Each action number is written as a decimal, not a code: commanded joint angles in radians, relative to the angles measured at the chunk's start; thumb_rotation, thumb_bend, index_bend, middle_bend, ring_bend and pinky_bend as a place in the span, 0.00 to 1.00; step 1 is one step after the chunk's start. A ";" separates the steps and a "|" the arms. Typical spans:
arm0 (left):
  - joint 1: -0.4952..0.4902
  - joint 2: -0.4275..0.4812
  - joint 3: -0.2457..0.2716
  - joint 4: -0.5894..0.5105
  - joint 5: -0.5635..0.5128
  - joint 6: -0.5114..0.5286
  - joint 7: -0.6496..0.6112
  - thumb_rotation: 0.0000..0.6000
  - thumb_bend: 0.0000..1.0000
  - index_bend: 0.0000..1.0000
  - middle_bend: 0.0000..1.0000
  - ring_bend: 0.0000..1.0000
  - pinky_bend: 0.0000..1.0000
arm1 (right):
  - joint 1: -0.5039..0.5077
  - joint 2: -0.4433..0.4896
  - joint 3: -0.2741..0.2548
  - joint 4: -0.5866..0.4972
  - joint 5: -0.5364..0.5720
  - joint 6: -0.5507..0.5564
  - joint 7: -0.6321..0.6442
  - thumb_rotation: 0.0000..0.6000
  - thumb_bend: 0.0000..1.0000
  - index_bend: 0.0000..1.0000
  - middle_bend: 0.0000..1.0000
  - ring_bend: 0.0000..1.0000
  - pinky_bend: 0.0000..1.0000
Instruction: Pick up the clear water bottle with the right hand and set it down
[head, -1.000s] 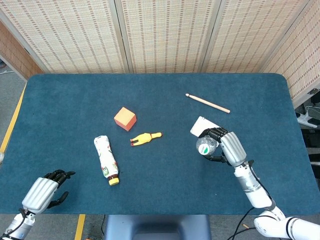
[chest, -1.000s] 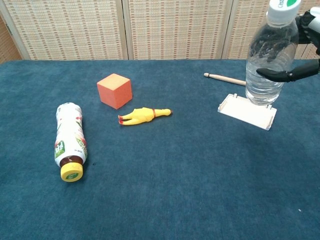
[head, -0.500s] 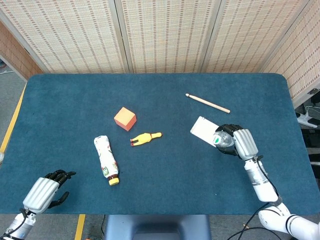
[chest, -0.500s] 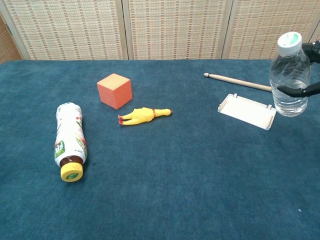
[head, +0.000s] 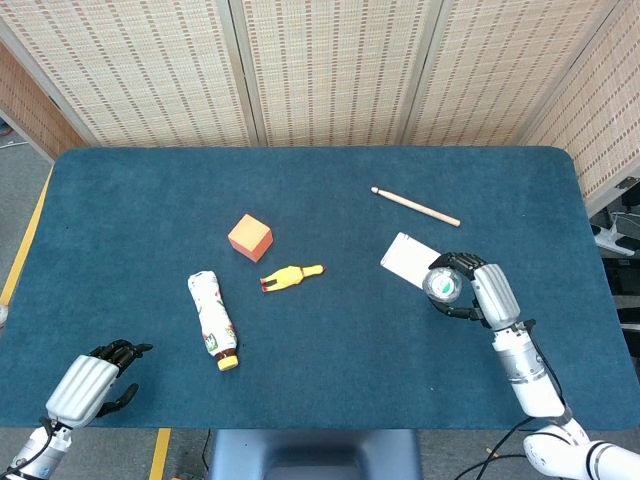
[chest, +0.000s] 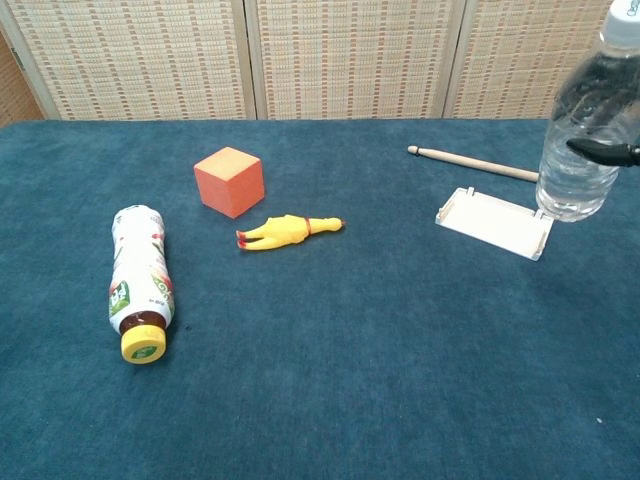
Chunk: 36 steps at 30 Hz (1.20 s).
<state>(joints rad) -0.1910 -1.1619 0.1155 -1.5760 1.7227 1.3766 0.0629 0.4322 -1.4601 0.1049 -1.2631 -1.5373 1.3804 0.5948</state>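
Observation:
The clear water bottle (chest: 583, 125) is held upright in the air over the right side of the blue table (head: 330, 190), its cap (head: 442, 285) facing up in the head view. My right hand (head: 482, 290) grips it from the right, and a dark finger (chest: 610, 151) wraps across its body. Its base is just beside the right end of the white tray (chest: 494, 222); it does not touch the cloth. My left hand (head: 92, 384) lies at the near left corner, fingers curled, holding nothing.
An orange cube (head: 250, 237), a yellow rubber chicken (head: 291, 276) and a lying bottle with a yellow cap (head: 213, 320) sit left of centre. A wooden drumstick (head: 415, 206) lies behind the tray.
My right hand carried the bottle from above the tray to the right, off its right end, and then up. The left hand has not moved.

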 joint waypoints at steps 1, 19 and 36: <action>-0.001 -0.001 0.000 -0.002 -0.004 -0.004 0.002 1.00 0.37 0.21 0.33 0.23 0.43 | 0.002 0.002 -0.038 0.091 0.045 -0.157 0.333 1.00 0.51 0.81 0.73 0.64 0.68; 0.000 0.001 -0.001 0.001 0.000 0.005 -0.002 1.00 0.37 0.21 0.33 0.23 0.43 | -0.002 -0.057 -0.074 0.277 -0.002 -0.179 0.440 1.00 0.49 0.70 0.69 0.52 0.63; -0.001 -0.002 0.000 0.000 -0.003 -0.002 0.002 1.00 0.37 0.21 0.33 0.23 0.42 | -0.035 -0.015 -0.111 0.315 -0.073 -0.060 0.435 1.00 0.16 0.00 0.03 0.00 0.13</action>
<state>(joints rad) -0.1919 -1.1640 0.1155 -1.5755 1.7196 1.3749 0.0652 0.4014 -1.4788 -0.0065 -0.9481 -1.6097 1.3144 1.0359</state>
